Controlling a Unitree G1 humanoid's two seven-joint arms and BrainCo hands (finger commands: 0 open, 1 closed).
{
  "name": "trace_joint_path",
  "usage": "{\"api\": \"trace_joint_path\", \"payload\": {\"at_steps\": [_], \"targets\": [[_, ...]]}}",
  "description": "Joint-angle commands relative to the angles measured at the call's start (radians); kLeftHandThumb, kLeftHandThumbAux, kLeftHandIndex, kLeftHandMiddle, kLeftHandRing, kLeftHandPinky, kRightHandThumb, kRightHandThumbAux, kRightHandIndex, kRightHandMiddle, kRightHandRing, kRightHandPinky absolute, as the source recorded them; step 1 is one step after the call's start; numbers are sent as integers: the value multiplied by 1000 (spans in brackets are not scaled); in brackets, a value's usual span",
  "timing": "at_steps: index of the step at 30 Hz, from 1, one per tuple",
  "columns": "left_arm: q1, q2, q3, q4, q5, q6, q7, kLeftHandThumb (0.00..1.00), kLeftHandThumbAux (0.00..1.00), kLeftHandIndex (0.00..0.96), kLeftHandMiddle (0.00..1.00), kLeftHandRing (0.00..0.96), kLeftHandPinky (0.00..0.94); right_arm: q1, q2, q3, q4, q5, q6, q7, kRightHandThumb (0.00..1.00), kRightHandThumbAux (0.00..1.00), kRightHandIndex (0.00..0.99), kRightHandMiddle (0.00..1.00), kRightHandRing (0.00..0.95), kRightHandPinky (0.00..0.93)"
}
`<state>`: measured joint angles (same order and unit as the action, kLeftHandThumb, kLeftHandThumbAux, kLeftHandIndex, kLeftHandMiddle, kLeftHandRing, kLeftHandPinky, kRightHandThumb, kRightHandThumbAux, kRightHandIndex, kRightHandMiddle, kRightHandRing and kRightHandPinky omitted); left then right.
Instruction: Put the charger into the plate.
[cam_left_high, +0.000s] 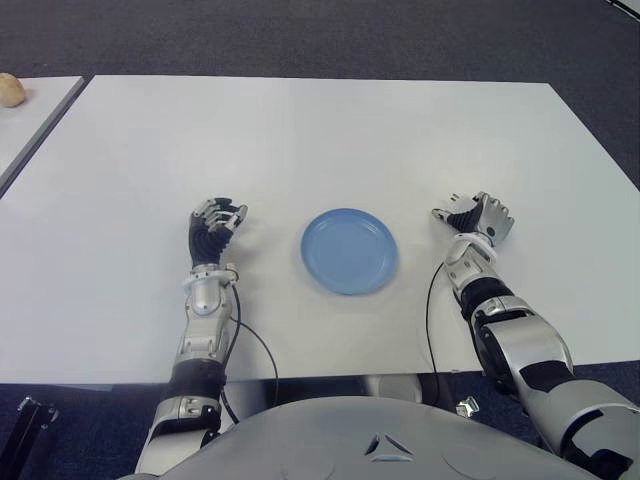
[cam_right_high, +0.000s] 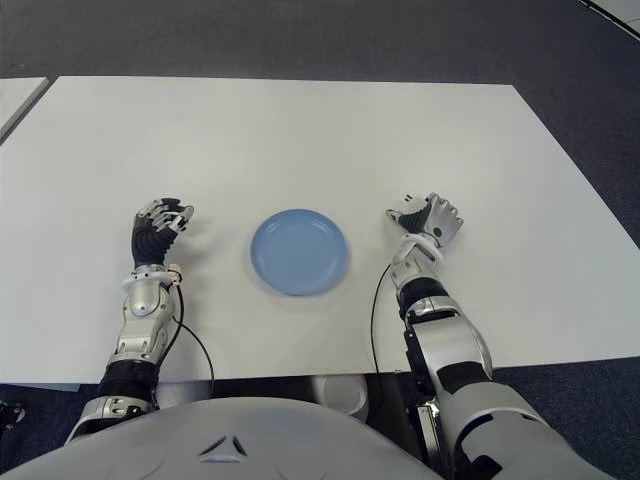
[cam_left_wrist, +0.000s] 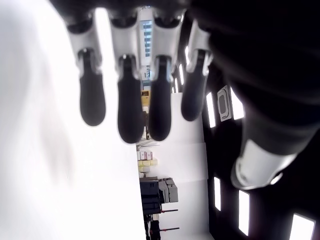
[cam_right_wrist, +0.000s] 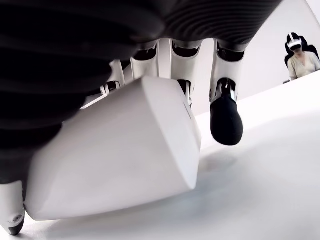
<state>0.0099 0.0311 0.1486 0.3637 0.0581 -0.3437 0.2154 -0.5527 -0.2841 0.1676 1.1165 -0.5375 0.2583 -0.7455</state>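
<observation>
While the right hand (cam_left_high: 478, 218) sits to the right of the blue plate (cam_left_high: 349, 250), its fingers curl round a white blocky charger (cam_right_wrist: 115, 160); the wrist view shows the block pressed up against the palm w/ fingers (cam_right_wrist: 226, 119) coming down over its far side, so the charger is in the right hand, not on the plate. From the head cam the charger itself is mostly hidden behind the knuckles. Hand is low over the white table (cam_left_high: 320, 140), just off the plate's right edge, not touching the plate; whether the block's lower edge touches the tabletop, can't tell.

Left hand (cam_left_high: 215, 225) shows on the opposite side of the plate, to its left, apart from the rim. Its wrist view has four dark fingers (cam_left_wrist: 130, 107) hanging loosely side by side, slightly bent, nothing between them and the palm, so relaxed and holding nothing.

Plate lies flat between the two hands, nearer the robot's edge of the table than the far edge, nothing on it.

Further from the plate: a second table (cam_left_high: 25, 115) off to the far left, w/ a small tan roundish item (cam_left_high: 10, 90) on it. A seated person (cam_right_wrist: 301, 57) shows in the background of the right wrist view.
</observation>
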Motion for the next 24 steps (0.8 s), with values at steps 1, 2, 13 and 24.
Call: {"api": "trace_joint_path", "payload": {"at_steps": [1, 2, 13, 24], "targets": [[-4, -2, 5, 7, -2, 0, 8, 834, 681, 399, 483, 552, 521, 109, 22, -6, 35, 40, 10, 30, 951, 657, 380, 532, 569, 718], [-3, -1, 5, 7, -2, -1, 7, 833, 681, 396, 486, 559, 531, 112, 20, -4, 33, 38, 3, 26, 950, 659, 377, 529, 574, 720], [-2, 1, 4, 7, -4, -10, 1, 833, 681, 392, 494, 571, 530, 145, 1, 7, -17, 25, -83, -35, 945, 666, 362, 512, 590, 714], [-5, 16, 16, 29, -19, 6, -10, 835, 679, 406, 482, 555, 531, 201, -2, 4, -220, 10, -114, -105, 945, 666, 360, 515, 598, 690]]}}
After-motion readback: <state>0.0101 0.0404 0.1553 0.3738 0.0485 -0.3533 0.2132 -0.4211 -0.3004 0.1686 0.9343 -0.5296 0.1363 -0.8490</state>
